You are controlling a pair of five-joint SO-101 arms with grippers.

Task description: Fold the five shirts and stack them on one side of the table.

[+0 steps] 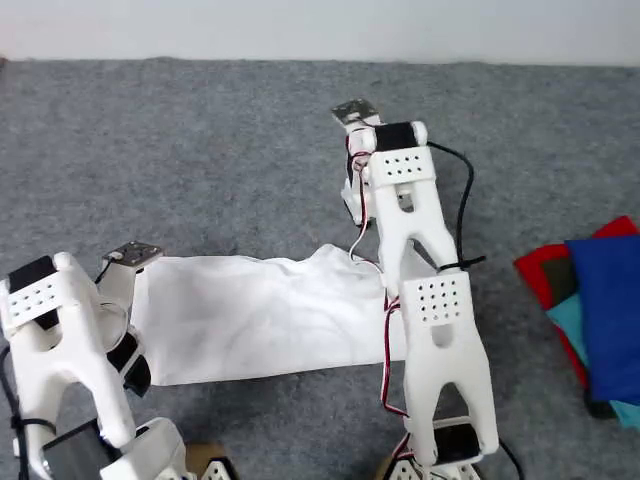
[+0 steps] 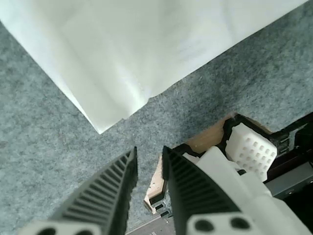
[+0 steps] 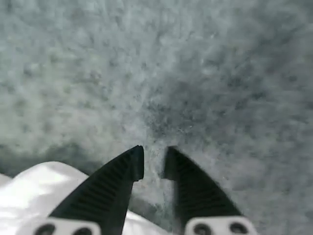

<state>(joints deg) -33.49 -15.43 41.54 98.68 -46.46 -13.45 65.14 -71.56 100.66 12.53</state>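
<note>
1. The left gripper (image 2: 149, 157) has its jaws parted a sliver, gripping nothing, over the gray carpeted table (image 1: 200, 150) just off a corner of the white shirt (image 1: 250, 315).
2. The right gripper (image 3: 154, 157) is likewise barely parted and holding nothing, just past the shirt's far edge.
3. The shirt lies mid-table, seemingly partly folded.
4. The folded shirt stack (image 1: 600, 310) sits at the table's right edge.
</note>
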